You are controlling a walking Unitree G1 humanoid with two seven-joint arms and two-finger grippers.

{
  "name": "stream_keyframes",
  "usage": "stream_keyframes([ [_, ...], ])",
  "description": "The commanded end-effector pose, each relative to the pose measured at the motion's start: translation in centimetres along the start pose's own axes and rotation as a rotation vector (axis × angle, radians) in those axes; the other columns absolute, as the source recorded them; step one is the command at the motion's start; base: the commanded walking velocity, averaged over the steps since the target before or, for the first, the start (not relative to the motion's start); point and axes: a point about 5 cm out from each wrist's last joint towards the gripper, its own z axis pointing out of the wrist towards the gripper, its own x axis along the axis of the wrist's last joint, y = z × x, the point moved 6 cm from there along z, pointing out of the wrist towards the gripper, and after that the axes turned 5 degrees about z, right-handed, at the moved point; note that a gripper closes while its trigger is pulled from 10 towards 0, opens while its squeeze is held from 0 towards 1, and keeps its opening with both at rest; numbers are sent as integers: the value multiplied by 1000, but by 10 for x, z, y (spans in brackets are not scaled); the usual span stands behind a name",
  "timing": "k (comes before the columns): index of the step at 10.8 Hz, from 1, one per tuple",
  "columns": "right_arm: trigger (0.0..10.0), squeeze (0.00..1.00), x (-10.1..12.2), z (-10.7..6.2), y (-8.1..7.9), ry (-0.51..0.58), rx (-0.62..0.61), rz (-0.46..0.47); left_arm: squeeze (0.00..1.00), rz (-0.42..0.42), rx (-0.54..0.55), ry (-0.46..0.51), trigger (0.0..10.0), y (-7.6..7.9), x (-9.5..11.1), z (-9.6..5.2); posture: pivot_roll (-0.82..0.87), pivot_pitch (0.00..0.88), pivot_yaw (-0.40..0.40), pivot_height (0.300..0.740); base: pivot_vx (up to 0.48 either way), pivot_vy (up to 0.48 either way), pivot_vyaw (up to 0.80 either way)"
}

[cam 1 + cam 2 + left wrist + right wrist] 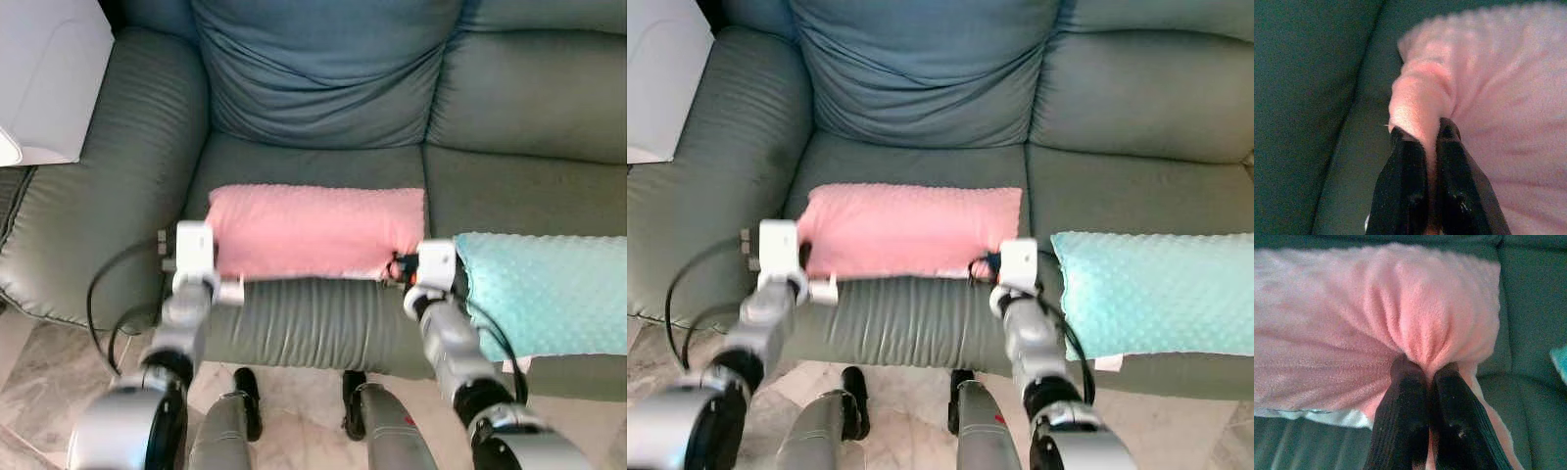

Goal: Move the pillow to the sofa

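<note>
**Setting the pillow down on the sofa**

Holding the pink pillow [313, 232] by both ends: left gripper [1426, 139] and right gripper [1422, 369] each pinch a fold of fabric. It lies on the sofa [323, 162] seat, near the front edge. I judge both should let go together — then draw straight back. Plush, dimpled, soft.

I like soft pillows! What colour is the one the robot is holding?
Pink. The pillow shows best in the left eye view, lying on the grey-green sofa.
</note>
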Motion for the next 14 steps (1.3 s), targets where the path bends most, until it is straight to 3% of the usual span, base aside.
stream_keyframes([
  [1,10000,0,-15,-7,6,-32,-27,0,0,9,17,-70,10000,-5,-25,-7,-156,439,4,740,0,0,0],
  [4,10000,0,-23,-10,5,-59,-26,18,0,-56,-38,-96,10000,4,-37,-13,-154,435,-1,740,0,0,0],
  [5,10000,1000,-28,-12,-1,-71,-13,32,647,-83,-52,-110,10000,8,-43,-15,-152,435,-2,740,0,0,0],
  [6,10000,1000,-32,-13,-6,-79,-10,32,1000,-113,-84,-117,10000,13,-47,-18,-152,435,-1,740,0,0,0],
  [14,10000,1000,-33,-16,-15,-56,0,88,1000,-80,-96,-121,10000,16,-46,-17,-151,429,-2,740,0,0,0],
])
